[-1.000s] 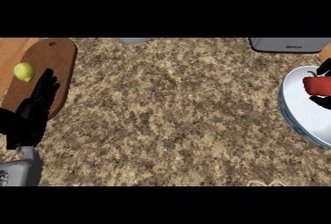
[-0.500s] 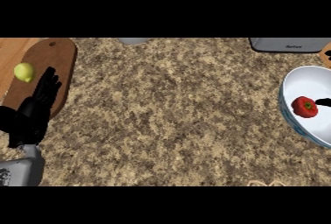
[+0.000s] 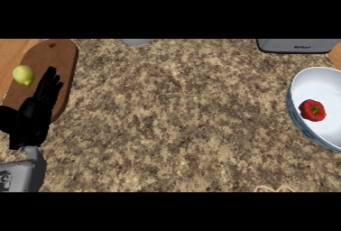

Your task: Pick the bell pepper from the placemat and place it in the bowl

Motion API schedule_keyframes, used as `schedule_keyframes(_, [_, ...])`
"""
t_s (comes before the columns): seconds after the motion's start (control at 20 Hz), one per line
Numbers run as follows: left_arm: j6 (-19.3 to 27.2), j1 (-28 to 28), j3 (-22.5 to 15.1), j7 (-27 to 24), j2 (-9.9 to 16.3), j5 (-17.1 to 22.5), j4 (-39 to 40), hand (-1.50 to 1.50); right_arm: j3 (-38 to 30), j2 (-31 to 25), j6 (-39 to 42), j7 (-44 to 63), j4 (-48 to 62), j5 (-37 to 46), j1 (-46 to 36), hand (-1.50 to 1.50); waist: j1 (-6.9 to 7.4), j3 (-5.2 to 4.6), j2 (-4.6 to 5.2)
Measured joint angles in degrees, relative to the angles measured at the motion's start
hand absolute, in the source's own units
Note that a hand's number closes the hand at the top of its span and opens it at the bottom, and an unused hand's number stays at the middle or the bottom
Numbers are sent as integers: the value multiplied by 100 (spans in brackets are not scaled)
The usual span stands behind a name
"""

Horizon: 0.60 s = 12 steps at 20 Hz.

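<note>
A red bell pepper (image 3: 312,110) with a green stem lies inside the white bowl (image 3: 326,81) at the right edge of the head view. No hand touches it. My left hand (image 3: 34,118) rests open at the left edge, fingers straight and pointing up over the brown wooden board (image 3: 50,58). My right hand does not show in this view.
A yellow-green lemon (image 3: 24,74) sits on the wooden board just left of my left hand's fingertips. A grey appliance (image 3: 296,45) stands at the back right, and another grey object (image 3: 136,42) peeks in at the back centre. Speckled granite counter (image 3: 180,113) spans the middle.
The bell pepper has dropped from the bowl's upper rim area down into the bowl's middle. The left hand has not moved.
</note>
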Motion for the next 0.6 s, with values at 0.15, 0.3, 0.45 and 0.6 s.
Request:
schedule_keyframes(0.15, [-31,5,47,-39,30,29,34,0,-132,-430,358,-116,320,-96,249,-150,23,7,17])
schedule_keyframes(0.3, [-53,4,70,-32,41,62,7,0,-245,-781,607,-79,545,-207,480,-150,25,16,23])
schedule_keyframes(0.45, [-66,-14,104,4,77,72,24,0,-354,-1061,892,45,686,-353,655,-150,2,24,21])
schedule_keyframes(0.6, [-49,18,74,-43,20,58,59,0,-444,-1160,1088,130,741,-502,800,-150,-14,31,19])
